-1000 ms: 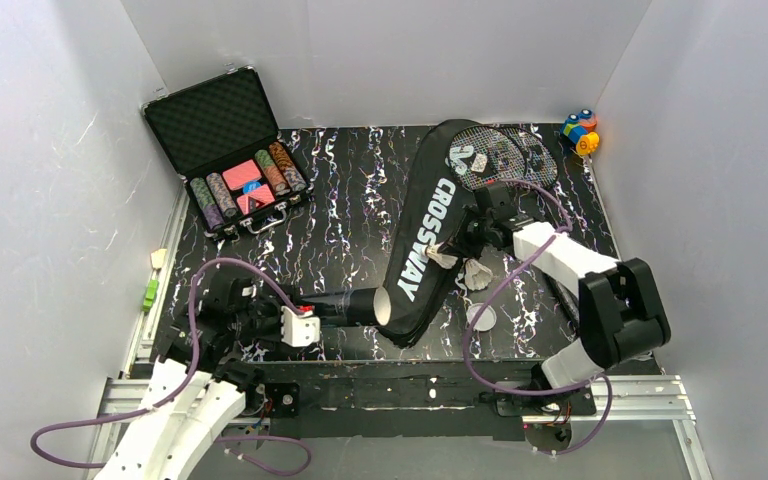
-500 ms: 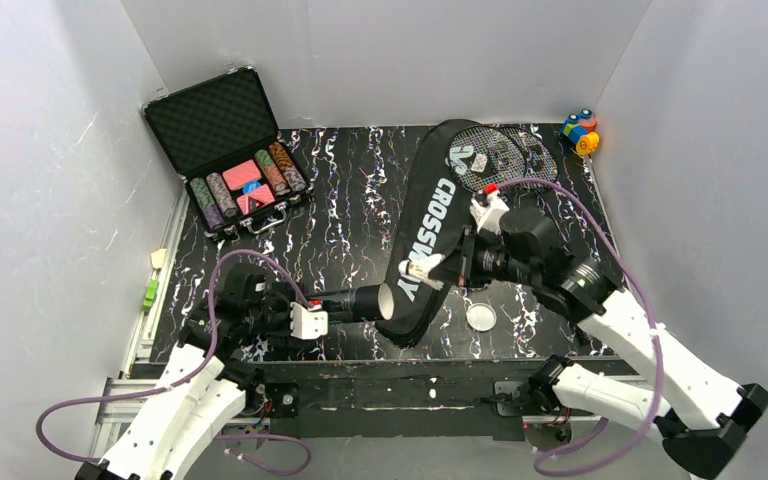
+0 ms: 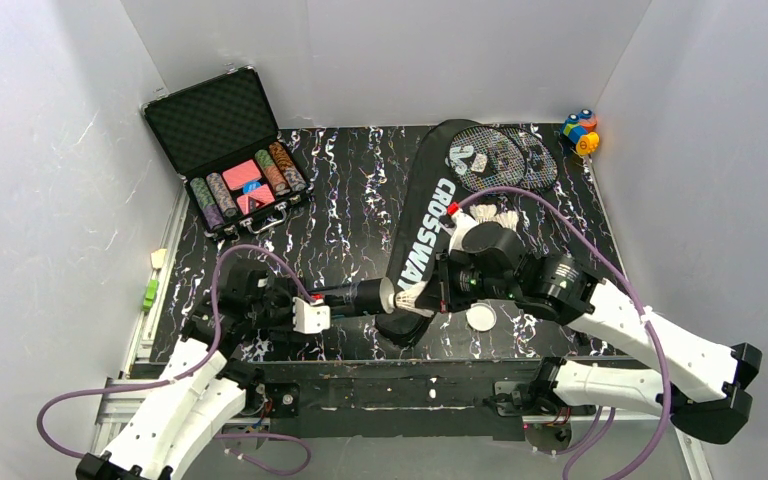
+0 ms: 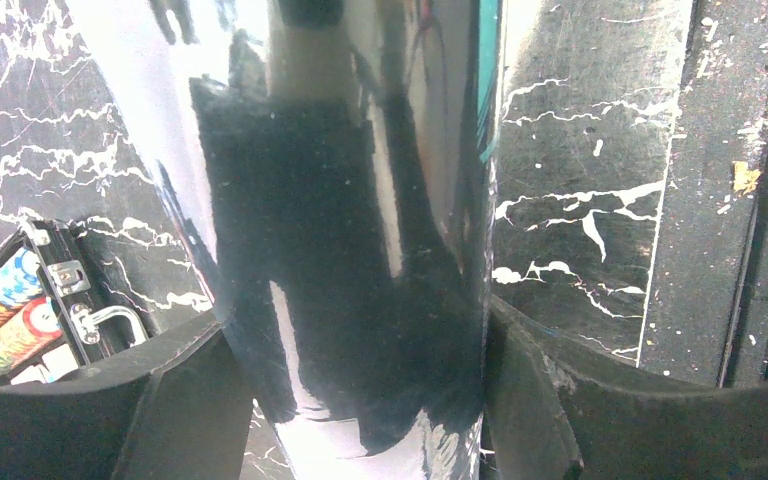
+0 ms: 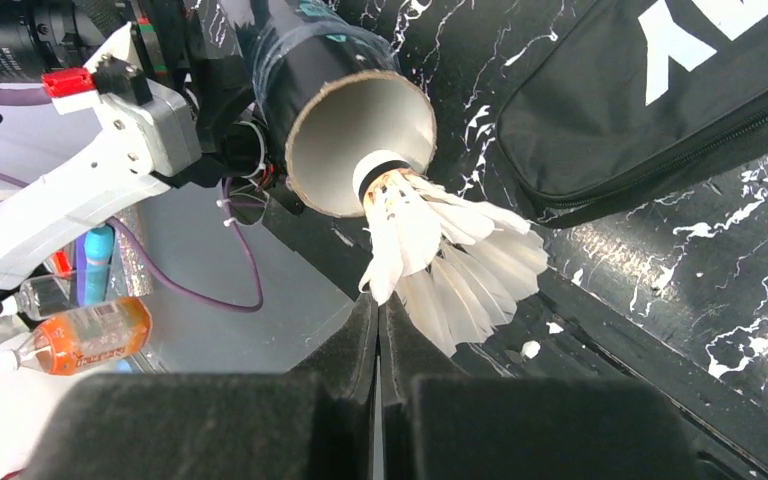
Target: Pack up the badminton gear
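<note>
Your left tool [image 4: 355,405] clamped round the tube [image 4: 340,200], lower left of the top view, your right arm stretched low across, right tool [image 5: 378,335] pinching the shuttlecock [image 5: 415,230] by its feathers, cork at the tube's mouth.

Far left case [image 3: 225,150]; far right blocks [image 3: 580,130]; rackets [image 3: 500,158] at bag [image 3: 428,235] far end; shuttlecock [image 3: 412,298] at tube [image 3: 355,297] mouth, beside bag.

I've got open tabletop [image 3: 345,200] btwn poker case [image 3: 230,150], far left, and bag [image 3: 422,240], centre. Mouth of tube [image 3: 352,297] faces right, bag's near end just beyond it: tight, w/ shuttlecock [image 3: 412,298] in that gap. Also lid [image 3: 480,318] near right of bag; toy blocks [image 3: 580,132] in far-right corner
</note>
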